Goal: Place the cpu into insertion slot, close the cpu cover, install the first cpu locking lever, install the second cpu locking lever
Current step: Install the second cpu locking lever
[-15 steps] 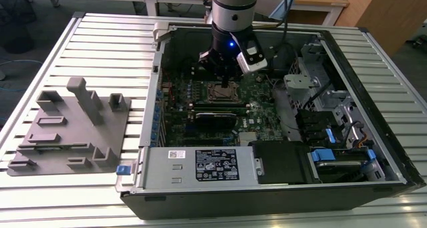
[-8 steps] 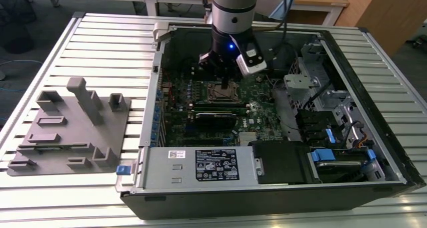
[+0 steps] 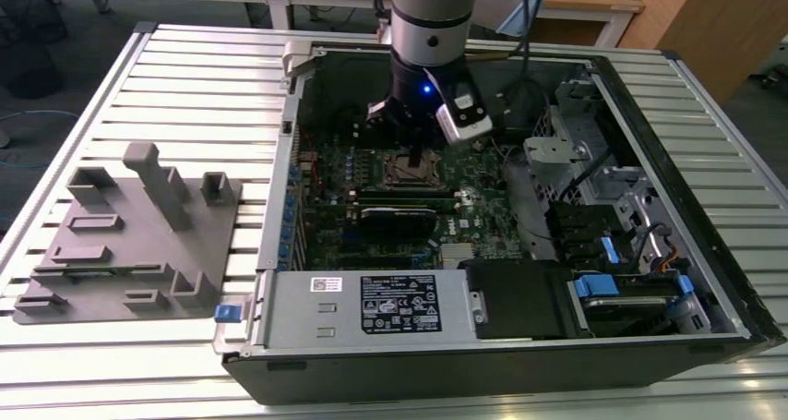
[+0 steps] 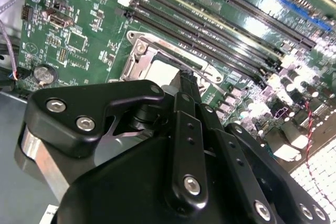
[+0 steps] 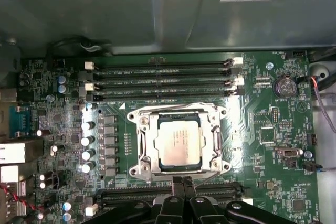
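one arm reaching down into the open computer case (image 3: 689,282) on the slatted table (image 3: 185,78), gripper (image 3: 412,157) hovering just above the green motherboard (image 5: 262,124). fingers (image 5: 182,186) pressed together with nothing between them, tips just beside the insertion slot (image 5: 178,142). cpu (image 5: 179,146) lying flat in the slot, silver face up, framed by the silvery cpu cover (image 5: 140,129); latched or not, cannot tell. grey fixture tray (image 3: 129,240) on the table at the exterior view's left.

- The cpu (image 5: 180,146) lies bare from above in its slot (image 5: 137,119).
- Long black card slots (image 5: 163,80) lie close beside it.
- The case wall (image 3: 279,175) and cables (image 3: 589,166) ring the board.
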Robot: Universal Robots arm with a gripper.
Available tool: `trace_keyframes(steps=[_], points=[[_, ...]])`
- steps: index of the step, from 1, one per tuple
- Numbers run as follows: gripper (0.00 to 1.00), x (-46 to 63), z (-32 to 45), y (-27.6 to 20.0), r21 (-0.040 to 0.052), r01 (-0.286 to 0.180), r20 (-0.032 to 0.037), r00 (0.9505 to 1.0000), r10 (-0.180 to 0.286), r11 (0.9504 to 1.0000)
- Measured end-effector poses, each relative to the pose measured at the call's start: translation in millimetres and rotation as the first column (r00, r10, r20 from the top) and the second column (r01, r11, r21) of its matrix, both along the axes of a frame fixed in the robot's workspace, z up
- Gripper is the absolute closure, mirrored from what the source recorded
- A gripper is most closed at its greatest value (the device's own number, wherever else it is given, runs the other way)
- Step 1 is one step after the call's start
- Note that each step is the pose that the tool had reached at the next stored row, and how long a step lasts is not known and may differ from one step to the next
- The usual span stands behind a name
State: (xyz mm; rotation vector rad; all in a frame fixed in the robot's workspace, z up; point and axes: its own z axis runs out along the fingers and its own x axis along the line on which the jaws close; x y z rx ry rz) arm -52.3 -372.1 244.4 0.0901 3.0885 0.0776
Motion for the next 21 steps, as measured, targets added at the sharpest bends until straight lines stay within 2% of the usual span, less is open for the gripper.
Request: trace_keyframes(steps=[3,6,17,21], points=[[0.9,0.0,-0.1,-3.8,0.0,0.0,0.0,1.0,0.0,1.0],[0.9,-0.6,-0.6,-5.6,0.0,0.0,0.0001,1.0,0.0,1.0],[0.9,-4.6,-9.6,-7.9,0.0,0.0,0.0,1.0,0.0,1.0],[0.9,-5.6,-10.6,-8.0,-0.0001,0.0,-0.0001,1.0,0.0,1.0]])
